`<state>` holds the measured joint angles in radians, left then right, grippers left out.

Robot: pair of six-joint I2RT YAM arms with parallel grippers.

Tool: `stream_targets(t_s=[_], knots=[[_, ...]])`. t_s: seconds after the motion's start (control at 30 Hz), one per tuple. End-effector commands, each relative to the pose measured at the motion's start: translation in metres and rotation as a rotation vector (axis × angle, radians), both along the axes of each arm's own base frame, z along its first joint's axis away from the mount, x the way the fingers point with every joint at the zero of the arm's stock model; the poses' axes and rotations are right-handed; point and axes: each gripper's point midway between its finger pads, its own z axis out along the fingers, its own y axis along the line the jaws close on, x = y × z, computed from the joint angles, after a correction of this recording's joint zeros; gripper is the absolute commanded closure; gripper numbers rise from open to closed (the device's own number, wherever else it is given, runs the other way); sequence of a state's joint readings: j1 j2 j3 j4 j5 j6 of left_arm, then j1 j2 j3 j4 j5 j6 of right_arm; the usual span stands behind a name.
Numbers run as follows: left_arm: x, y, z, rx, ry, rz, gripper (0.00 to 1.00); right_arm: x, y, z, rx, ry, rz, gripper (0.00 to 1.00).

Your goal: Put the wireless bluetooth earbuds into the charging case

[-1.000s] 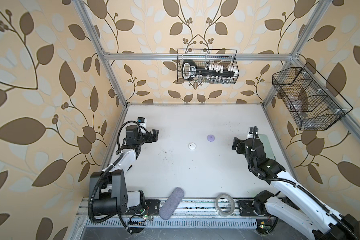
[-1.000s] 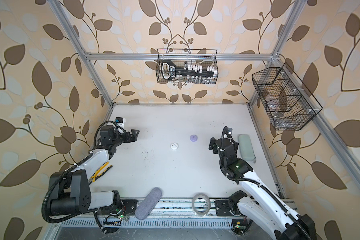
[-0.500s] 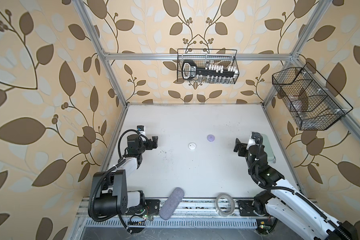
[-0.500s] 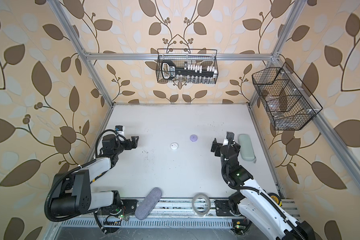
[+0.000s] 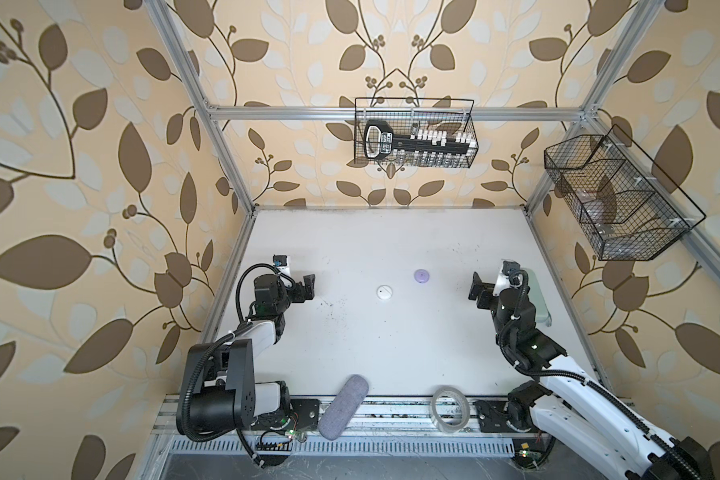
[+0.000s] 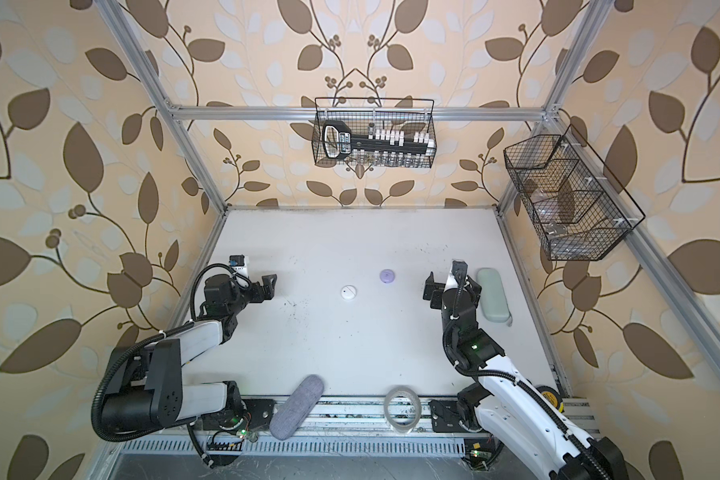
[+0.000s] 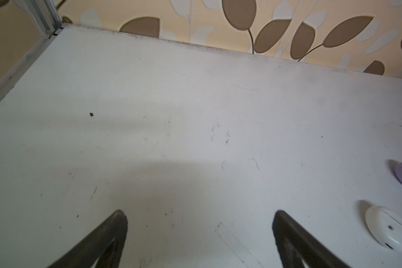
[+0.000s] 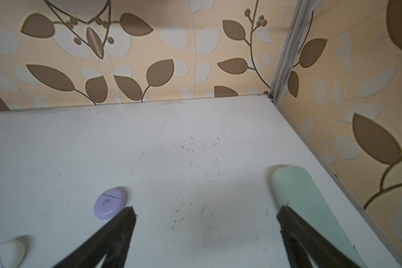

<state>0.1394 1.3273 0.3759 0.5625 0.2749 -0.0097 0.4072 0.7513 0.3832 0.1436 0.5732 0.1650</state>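
Left gripper (image 5: 305, 286) (image 7: 199, 213): jaws spread wide, nothing between them, bare desk (image 5: 391, 353) under them, near the desk's left edge. Right gripper (image 5: 477, 291) (image 8: 205, 211): jaws also spread wide and empty, near the desk's right edge. Both grippers point toward the back wall.

Lilac charging case (image 5: 421, 275) (image 8: 109, 206): round, lid shut, flat on the desk about mid-width. In the right wrist view it lies just beside one finger, but they do not touch.

White charging case (image 5: 384, 291) (image 7: 389, 228): round, shut, near the lilac one but apart from it, slightly closer to the front edge. It is well apart from the left gripper.

Earbuds: cannot tell where they are, since both cases lie closed.

Mint-green oblong case (image 6: 493, 299) (image 8: 311, 208) lies along the right edge, beside the right arm. Grey fabric case (image 5: 344, 405) and tape roll (image 5: 449, 409) sit at the front edge. Wire baskets hang on the back wall (image 5: 414, 133) and the right wall (image 5: 620, 199).
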Motion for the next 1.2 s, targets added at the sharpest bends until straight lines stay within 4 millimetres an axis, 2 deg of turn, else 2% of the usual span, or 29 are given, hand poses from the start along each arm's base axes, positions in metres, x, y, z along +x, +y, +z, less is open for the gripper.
stream_targets(t_s=[0.0,0.27,0.3,0.43,0.63,0.87,1.0,1.17], knots=[[0.012,0.009,0.014,0.013,-0.063,0.028,0.01,-0.004,0.012,0.002,-0.009,-0.050,0.099,0.03],[0.019,0.011,0.000,0.018,-0.039,0.034,0.01,-0.010,0.011,-0.003,-0.012,-0.098,0.117,0.04],[0.021,0.011,-0.010,0.017,-0.019,0.031,0.01,-0.009,0.010,-0.005,-0.014,-0.092,0.116,0.04],[0.016,-0.002,-0.016,0.050,-0.032,-0.021,0.01,-0.005,0.010,-0.007,-0.024,-0.078,0.112,0.04],[0.015,-0.004,-0.017,0.045,-0.039,-0.025,0.01,0.000,-0.003,-0.014,-0.029,-0.072,0.065,0.04],[0.016,0.001,-0.016,0.042,-0.036,0.003,0.01,0.013,-0.031,-0.037,-0.058,-0.042,-0.033,0.04],[0.016,0.001,-0.016,0.043,-0.036,0.004,0.01,0.022,-0.030,-0.039,-0.088,-0.020,-0.029,0.04],[0.016,0.001,-0.016,0.042,-0.036,0.004,0.01,0.027,-0.039,-0.044,-0.107,-0.018,-0.066,0.03]])
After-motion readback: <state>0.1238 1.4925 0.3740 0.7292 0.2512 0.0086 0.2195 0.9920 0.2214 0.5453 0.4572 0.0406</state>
